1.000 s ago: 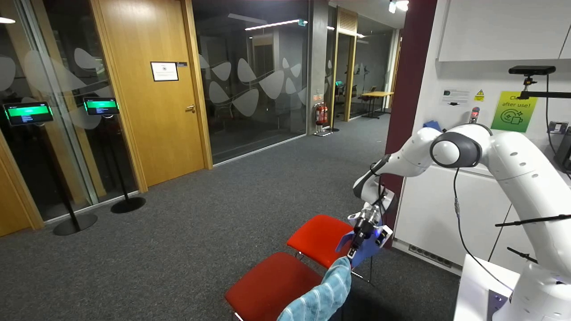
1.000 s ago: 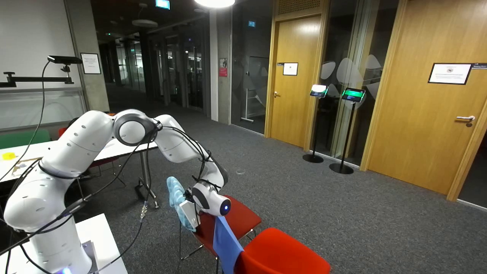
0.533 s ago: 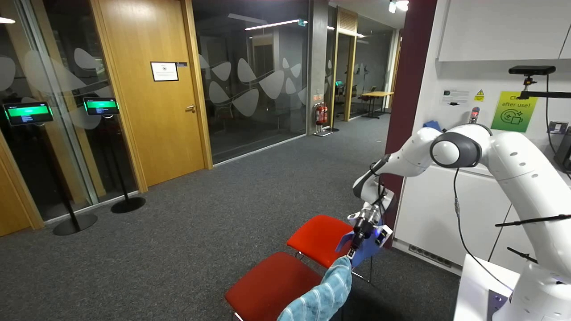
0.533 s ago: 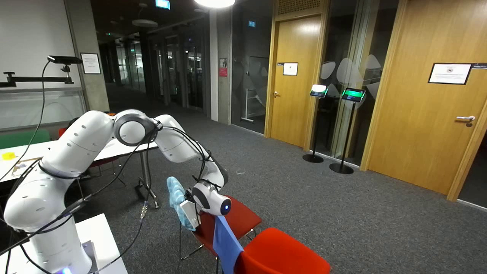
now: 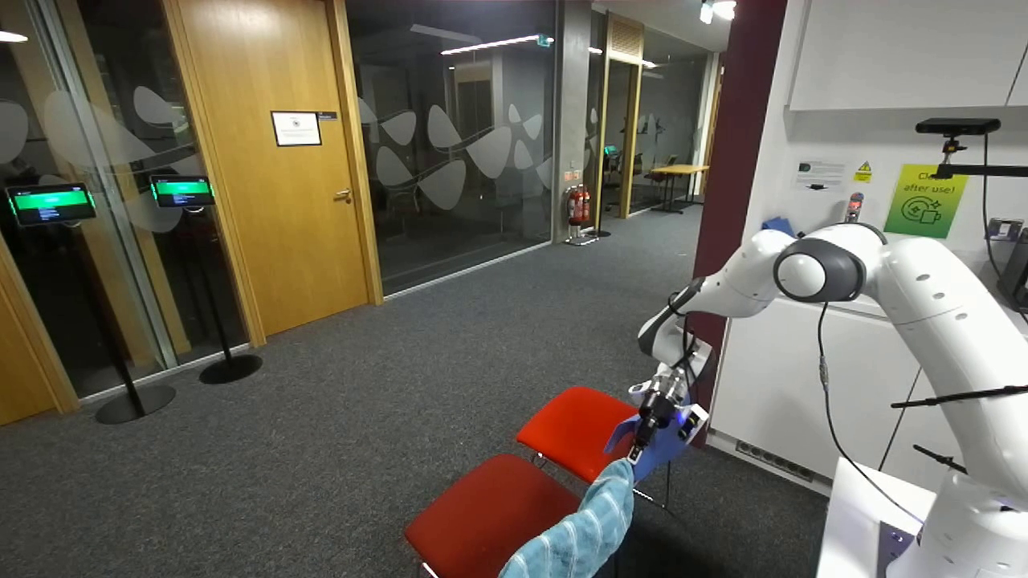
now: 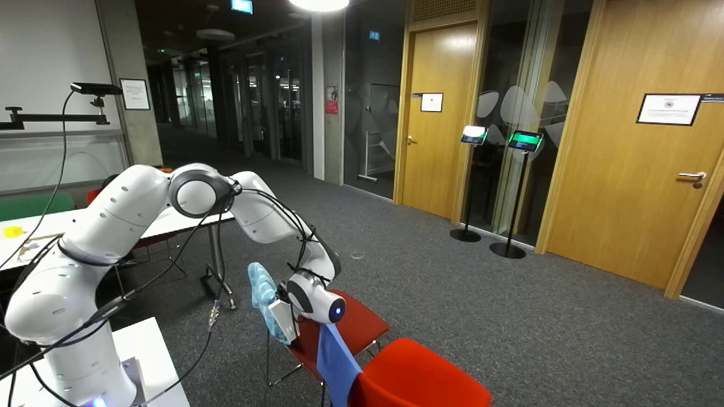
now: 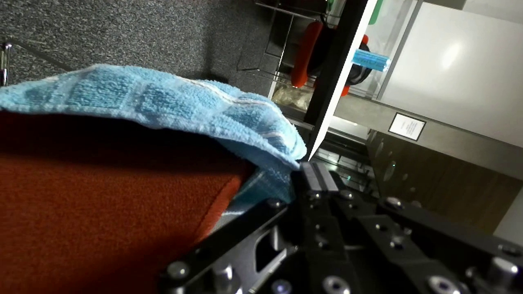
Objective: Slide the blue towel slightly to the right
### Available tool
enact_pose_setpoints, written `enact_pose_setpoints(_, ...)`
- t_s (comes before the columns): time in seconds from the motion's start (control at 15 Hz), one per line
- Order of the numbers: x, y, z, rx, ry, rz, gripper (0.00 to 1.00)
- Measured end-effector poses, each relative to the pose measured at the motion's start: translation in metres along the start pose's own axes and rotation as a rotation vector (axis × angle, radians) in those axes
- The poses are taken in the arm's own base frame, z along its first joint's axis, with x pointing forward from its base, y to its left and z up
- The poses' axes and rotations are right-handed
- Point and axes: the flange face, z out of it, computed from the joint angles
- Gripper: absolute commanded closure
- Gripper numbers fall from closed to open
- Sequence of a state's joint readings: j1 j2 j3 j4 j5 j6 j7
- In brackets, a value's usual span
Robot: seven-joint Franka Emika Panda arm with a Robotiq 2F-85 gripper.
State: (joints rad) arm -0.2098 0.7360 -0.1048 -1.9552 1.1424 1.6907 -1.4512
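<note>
The blue towel (image 5: pixel 660 456) hangs over the back of the bright red chair in both exterior views (image 6: pixel 336 364); the arm hides part of it in an exterior view. It is out of the wrist view. My gripper (image 5: pixel 635 455) points nearly sideways at the near end of a paler light-blue cloth (image 5: pixel 582 530) on the darker red chair. In the wrist view my gripper (image 7: pixel 320 176) has its pads together with only a thin fold of cloth between them. The pale cloth (image 7: pixel 171 100) is held between the fingertips.
The bright red chair (image 6: pixel 421 376) and the darker red chair (image 5: pixel 502 514) stand side by side. A white table (image 6: pixel 181 220) is behind the arm. The white robot stand (image 5: pixel 851 514) is near the arm's base. Cables hang from the arm.
The arm and gripper have shifted very slightly, a few pixels to the right in both exterior views. The end of the pale cloth has shifted slightly. The blue towel shows no clear movement.
</note>
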Motion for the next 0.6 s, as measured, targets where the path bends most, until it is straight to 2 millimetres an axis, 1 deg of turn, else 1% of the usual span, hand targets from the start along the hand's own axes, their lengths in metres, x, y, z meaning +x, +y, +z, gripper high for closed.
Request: enact_pose_setpoints(0.6,-0.011,0.011,-0.025,-0.022,0.039,0.024,1.0)
